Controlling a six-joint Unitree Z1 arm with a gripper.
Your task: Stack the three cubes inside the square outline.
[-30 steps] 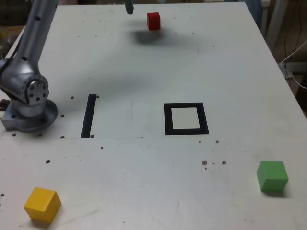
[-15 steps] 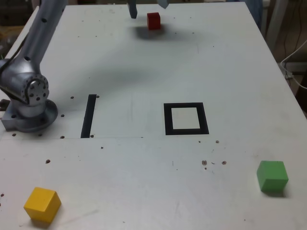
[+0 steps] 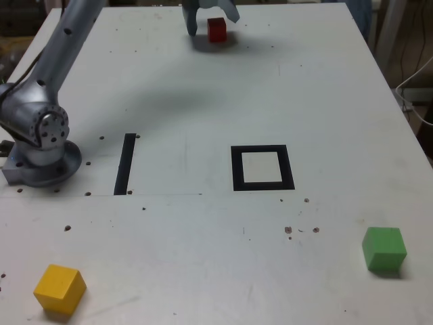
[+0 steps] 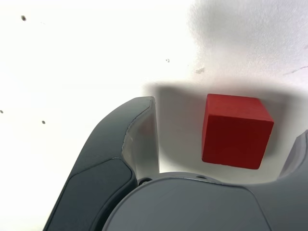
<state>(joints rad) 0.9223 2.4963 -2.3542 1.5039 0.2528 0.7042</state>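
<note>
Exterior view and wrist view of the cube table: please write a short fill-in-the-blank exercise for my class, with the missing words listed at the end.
1. The open gripper has its jaws on either side of the ____ cube.
2. The square outline has ____ cubes inside it.
3. In the exterior view, the yellow cube sits near the bottom ____ corner.
4. Near the bottom right corner of the exterior view sits the ____ cube.

Missing words: red; no; left; green
</note>
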